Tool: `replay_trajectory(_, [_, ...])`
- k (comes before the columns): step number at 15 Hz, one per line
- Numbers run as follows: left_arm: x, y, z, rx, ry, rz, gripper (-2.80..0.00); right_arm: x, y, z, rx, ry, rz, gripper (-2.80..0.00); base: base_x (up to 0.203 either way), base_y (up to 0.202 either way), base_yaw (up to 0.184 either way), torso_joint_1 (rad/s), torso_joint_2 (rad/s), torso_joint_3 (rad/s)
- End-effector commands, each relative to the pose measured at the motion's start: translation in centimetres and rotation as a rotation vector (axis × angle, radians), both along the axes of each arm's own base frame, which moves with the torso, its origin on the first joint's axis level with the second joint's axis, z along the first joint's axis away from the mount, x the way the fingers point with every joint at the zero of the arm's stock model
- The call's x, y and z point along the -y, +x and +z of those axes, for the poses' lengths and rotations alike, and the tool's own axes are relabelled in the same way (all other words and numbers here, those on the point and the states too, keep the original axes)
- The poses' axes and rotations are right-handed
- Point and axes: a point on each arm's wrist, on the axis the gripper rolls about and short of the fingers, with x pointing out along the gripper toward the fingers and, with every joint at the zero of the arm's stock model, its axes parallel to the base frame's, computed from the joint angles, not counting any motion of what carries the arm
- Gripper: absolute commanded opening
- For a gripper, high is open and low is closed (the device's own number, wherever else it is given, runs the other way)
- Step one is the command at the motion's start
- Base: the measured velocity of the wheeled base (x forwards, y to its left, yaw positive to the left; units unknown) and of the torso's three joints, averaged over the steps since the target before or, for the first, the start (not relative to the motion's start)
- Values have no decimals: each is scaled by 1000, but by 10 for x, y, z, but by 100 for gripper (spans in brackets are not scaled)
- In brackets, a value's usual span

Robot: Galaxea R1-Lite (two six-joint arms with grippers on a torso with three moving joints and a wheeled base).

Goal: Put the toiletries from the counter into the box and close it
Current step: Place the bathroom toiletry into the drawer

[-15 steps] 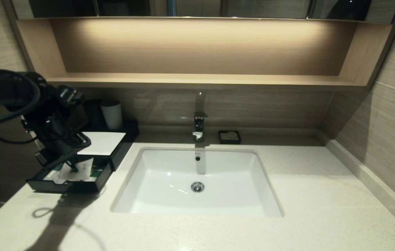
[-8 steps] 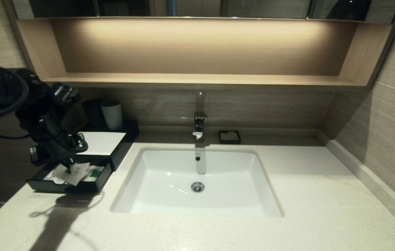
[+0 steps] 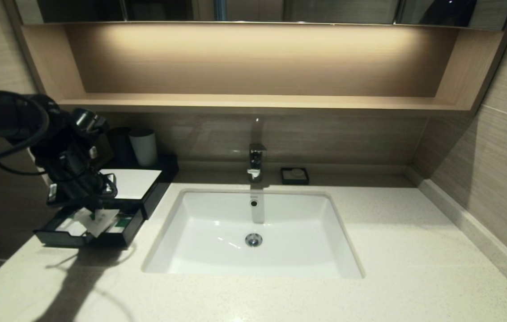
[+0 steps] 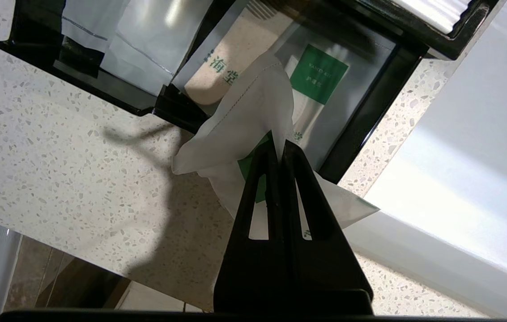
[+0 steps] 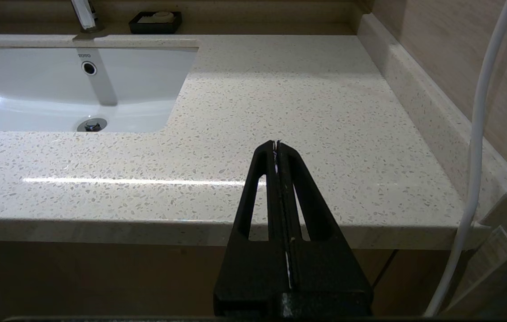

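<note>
sachet [image 4: 244, 120] pinched tight in my left gripper [image 4: 279, 150], hanging above the box [image 3: 143, 197] drawer; right gripper [image 5: 277, 145] closed, empty.

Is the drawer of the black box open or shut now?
Open: the drawer stands pulled out in front of the box, with packets visible inside.

Left gripper [image 4: 279, 144] angled downward, fingers [image 4: 298, 161] pressed together; right gripper [image 5: 276, 143] parked, clamped.
</note>
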Motion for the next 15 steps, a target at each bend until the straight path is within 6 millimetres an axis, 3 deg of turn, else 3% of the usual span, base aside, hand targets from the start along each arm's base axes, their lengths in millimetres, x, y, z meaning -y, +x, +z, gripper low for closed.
replay_trajectory(1, [3,3,-5,-15,-2,-5,-280,0,0,0,-1,0,0,-280,0,0,0,0,0,0])
replay_trajectory(15, [2,11,-17,-46,33,-91,-280,0,0,0,-1,0,0,-280,0,0,0,0,0,0])
